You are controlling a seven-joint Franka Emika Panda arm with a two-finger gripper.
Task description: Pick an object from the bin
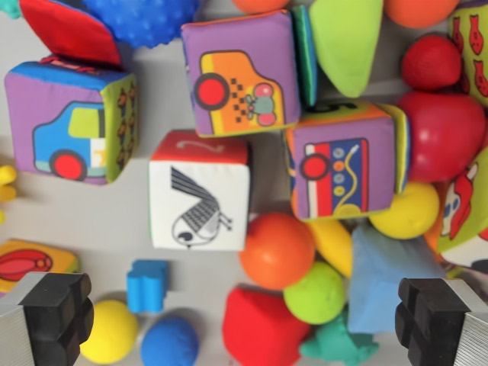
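Top-down wrist view into a bin (130,229) with a pale grey floor, crowded with soft toys. Gripper (248,320) open wide, its two black fingers (57,313) at the bottom corners, nothing between them but toys lying below. Near centre, a white cube (200,194) printed with a black bird, red top face showing. To the wrist view's left, a purple cube (69,122) with a blue truck. Above centre, another purple cube (240,72) with an orange car and a mouse. To the wrist view's right, a third purple cube (343,164) with a red and blue vehicle. Just below the white cube's right corner, an orange ball (278,250), touching a green ball (315,293). Along the bottom: yellow ball (114,329), blue ball (169,341), small blue block (147,284), red soft shape (263,328), teal shape (335,343). Pale blue soft block (389,274) beside the right finger. Large red ball (446,133) at right, a smaller red one (431,61) above it, a yellow ball (408,212) below. Blue knobbly ball (145,19) at the top edge, next to a red flap.
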